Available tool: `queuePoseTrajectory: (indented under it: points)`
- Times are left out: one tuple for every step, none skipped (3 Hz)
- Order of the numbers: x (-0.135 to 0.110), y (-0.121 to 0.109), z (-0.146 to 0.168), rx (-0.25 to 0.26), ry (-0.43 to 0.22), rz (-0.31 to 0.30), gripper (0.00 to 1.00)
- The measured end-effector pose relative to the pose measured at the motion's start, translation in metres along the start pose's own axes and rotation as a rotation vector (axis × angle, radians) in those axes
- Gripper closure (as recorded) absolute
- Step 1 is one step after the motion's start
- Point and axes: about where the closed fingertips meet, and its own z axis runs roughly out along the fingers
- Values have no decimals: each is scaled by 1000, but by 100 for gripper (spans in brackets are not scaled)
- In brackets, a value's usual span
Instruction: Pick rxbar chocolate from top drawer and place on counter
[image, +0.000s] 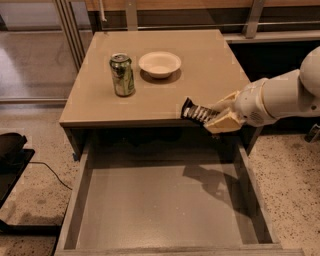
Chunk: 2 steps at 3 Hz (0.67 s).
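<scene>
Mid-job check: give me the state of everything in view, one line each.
gripper: shut on the rxbar chocolate, at the front edge of the counter
rxbar chocolate: held, not yet set down
top drawer: pulled open
green can: upright on the counter
bowl: upright on the counter

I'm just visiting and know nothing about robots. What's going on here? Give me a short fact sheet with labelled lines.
gripper: shut on the snack bar, at the counter's front edge, above the open drawer
snack bar: black wrapper, free end over the counter edge; contact unclear
drawer: pulled out, nothing seen inside
counter: holds a green can and a white bowl, side by side
arm: reaches in from the right of the picture
</scene>
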Motion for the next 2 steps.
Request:
queuePoseTrajectory:
  points:
    - [-23,-31,-27,52,-5,-19,100]
    - [-23,-31,-27,52,-5,-19,100]
